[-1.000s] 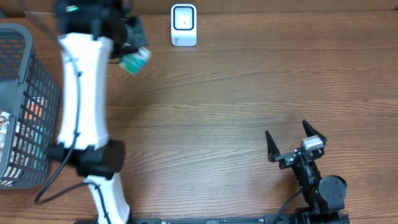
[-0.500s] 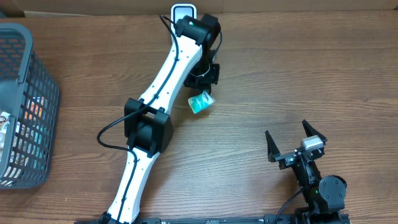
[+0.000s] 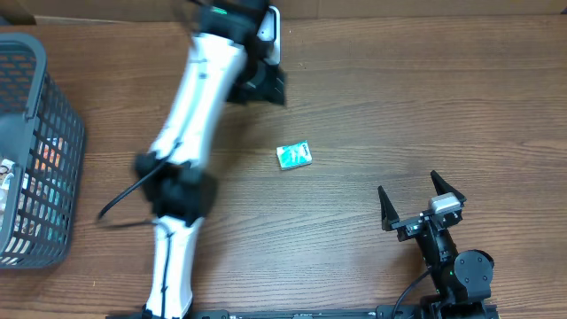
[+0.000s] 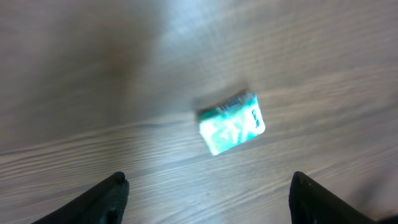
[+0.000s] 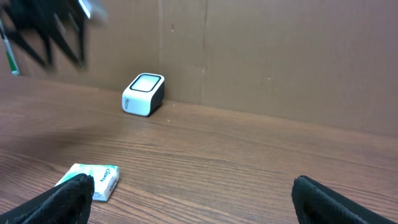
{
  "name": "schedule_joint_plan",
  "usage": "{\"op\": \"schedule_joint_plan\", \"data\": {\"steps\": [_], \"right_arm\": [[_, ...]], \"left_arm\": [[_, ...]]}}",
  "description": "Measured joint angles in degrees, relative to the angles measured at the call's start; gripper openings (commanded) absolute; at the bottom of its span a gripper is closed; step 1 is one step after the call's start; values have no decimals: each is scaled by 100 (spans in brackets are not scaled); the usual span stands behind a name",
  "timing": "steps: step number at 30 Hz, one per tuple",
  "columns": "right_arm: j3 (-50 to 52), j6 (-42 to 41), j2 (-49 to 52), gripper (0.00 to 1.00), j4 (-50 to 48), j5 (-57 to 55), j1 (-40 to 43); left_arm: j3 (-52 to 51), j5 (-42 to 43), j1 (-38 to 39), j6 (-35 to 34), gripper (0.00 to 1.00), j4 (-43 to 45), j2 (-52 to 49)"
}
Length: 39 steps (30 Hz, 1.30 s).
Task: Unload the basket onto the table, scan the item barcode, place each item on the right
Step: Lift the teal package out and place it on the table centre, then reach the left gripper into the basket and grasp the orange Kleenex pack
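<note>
Wood-grain surface (image 3: 425,106) seen from above, holding one packet (image 3: 293,156), one scanner (image 5: 144,93) and one basket (image 3: 35,106), with two grasping parts over it: the left end effector (image 4: 205,196) and the right end effector (image 3: 413,199). The packet, teal and white, lies flat near the middle of the surface and touches neither end effector. The scanner, white with a pale, dark-rimmed window on top, stands at the far edge, a little left of centre, well apart from the packet. The basket, grey mesh, sits at the left edge; a few items show through its wall, too hidden to count. The left end effector, blurred in the overhead view, hangs near the far edge just beside the scanner. Its wrist camera shows two dark fingertips spread wide, nothing between them, with the packet on the wood below. The right end effector rests near the near right corner, jaws wide and empty. One plain brown cardboard wall (image 5: 280,56) rises behind the far edge. Printing on the packet is too blurred to read
</note>
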State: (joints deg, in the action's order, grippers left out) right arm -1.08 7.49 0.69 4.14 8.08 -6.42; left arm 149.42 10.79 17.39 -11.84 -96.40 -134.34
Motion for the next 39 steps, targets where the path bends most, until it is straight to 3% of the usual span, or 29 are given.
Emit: {"op": "schedule_joint_plan", "data": {"steps": [5, 8, 14, 16, 18, 24, 26, 36, 39], "right_arm": [[0, 2, 0, 100, 2, 2, -2], [2, 2, 0, 100, 0, 4, 0], [2, 2, 0, 100, 2, 2, 0], [2, 2, 0, 100, 0, 2, -2], [2, 0, 0, 100, 0, 2, 0], [2, 4, 0, 100, -2, 2, 0], [2, 0, 0, 100, 2, 0, 0], [2, 2, 0, 100, 0, 2, 0], [2, 2, 0, 100, 0, 0, -2]], "left_arm": [[273, -546, -1515, -15, 99, 22, 1978], [431, -804, -2787, -98, 100, 7, 2870], [391, -413, -5604, -1064, 100, 37, 2664], [358, -280, -6120, -1169, 91, 13, 2258], [354, -236, -6262, -1154, 86, -13, 2011], [46, -229, -6363, -896, 86, -15, 1434], [4, -267, -6363, -807, 81, -20, 1209], [-70, -719, -6356, -564, 81, 125, 487], [-70, -717, -6323, -400, 75, 334, 304]]}}
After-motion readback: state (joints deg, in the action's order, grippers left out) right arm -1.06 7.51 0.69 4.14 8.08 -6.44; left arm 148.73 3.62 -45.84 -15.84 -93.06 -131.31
